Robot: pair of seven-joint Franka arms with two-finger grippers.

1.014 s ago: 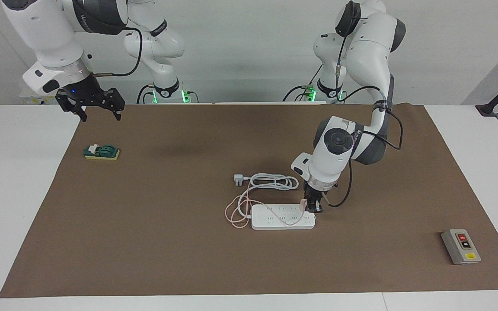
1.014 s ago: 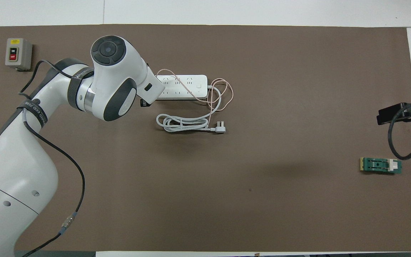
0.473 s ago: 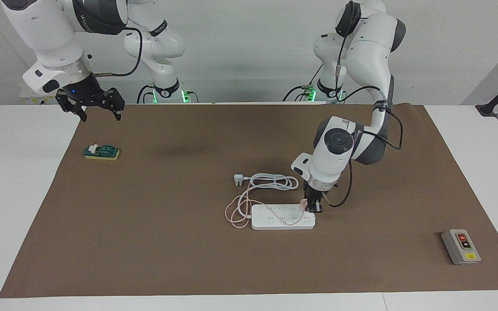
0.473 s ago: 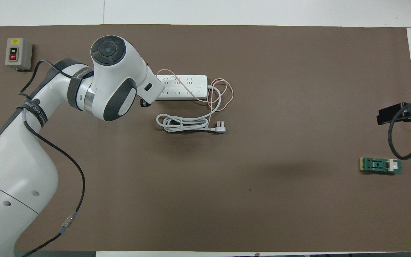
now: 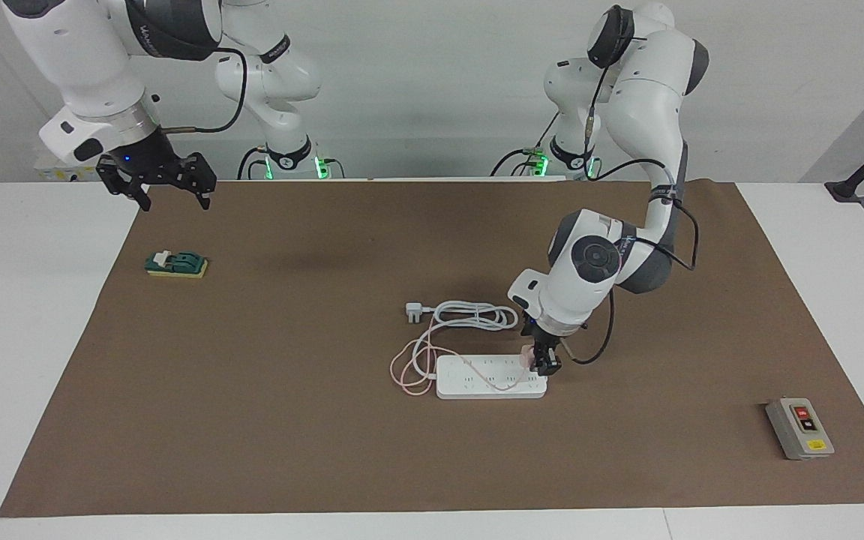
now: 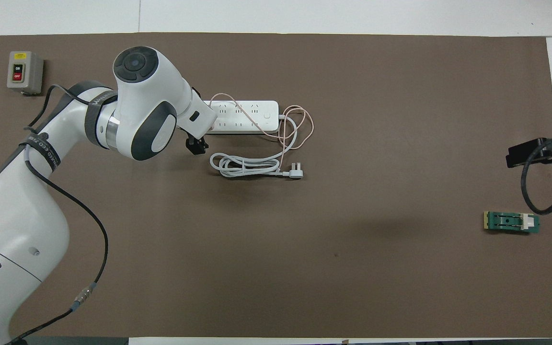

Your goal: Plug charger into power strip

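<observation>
In the facing view, going from the left edge across, the right gripper (image 5: 174, 187) hangs in the upper left of the frame over the corner of the brown mat (image 5: 327, 450), its two fingers spread well apart and holding nothing; this arm waits. Below it, still at the left, a small green and yellow block (image 5: 176, 264) lies flat on the mat. Near the centre of the frame, the white three-pin plug (image 5: 414, 312) rests on the mat with its thick white cord (image 5: 473, 315) coiled in loops beside it. Just below the coil lies the power strip (image 5: 488, 377), a long flat white bar, with the thin pink cable (image 5: 406, 373) looping off its left end and trailing back across its top. At the strip's right end sits the charger (image 5: 526, 356), a small pale pink cube standing on the strip's upper edge. The left gripper (image 5: 543, 363) points down right at that end, just beside the pink cube; whether its fingers are apart or together around the cube cannot be told from either view. In the overhead view the left arm covers that end of the strip (image 6: 245, 116). At the lower right of the facing view, a small grey box (image 5: 799, 428) with a red and a black button lies near the mat's edge, well apart from everything else.
</observation>
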